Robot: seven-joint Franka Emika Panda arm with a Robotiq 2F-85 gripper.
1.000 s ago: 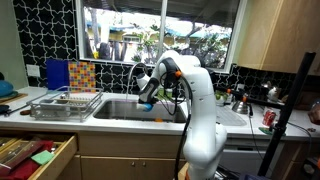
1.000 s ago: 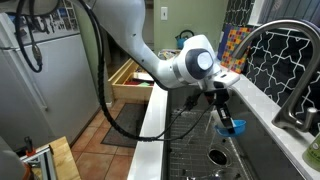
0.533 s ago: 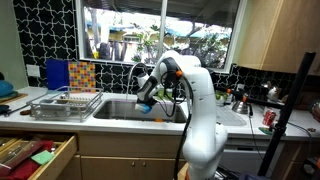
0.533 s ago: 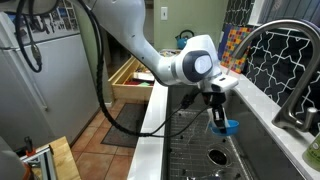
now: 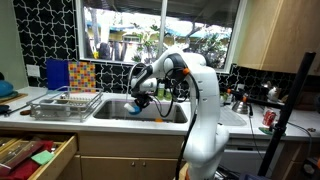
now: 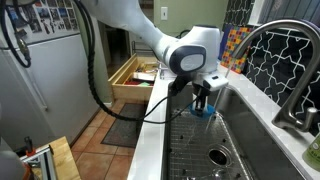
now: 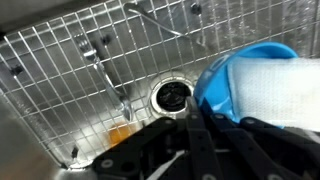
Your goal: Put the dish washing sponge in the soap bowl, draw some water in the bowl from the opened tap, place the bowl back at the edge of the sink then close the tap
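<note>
In an exterior view, set back, facing sink (image 5: pixel 115 105) and window (image 5: pixel 190 35); in an exterior view, close, sighting along sink (image 6: pixel 240 150). Wrist view: straight down onto drain (image 7: pixel 172 95).

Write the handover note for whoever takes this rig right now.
Gripper: shut on the blue bowl, holding it in the sink beside the drain.
Sponge: in the bowl, done.
Water: cannot tell if any is in the bowl; no stream shows at the tap.
Left: set the bowl on the sink edge, then close the tap.

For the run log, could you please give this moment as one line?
gripper: shut on blue bowl | sponge: in bowl | bowl: in sink
</note>
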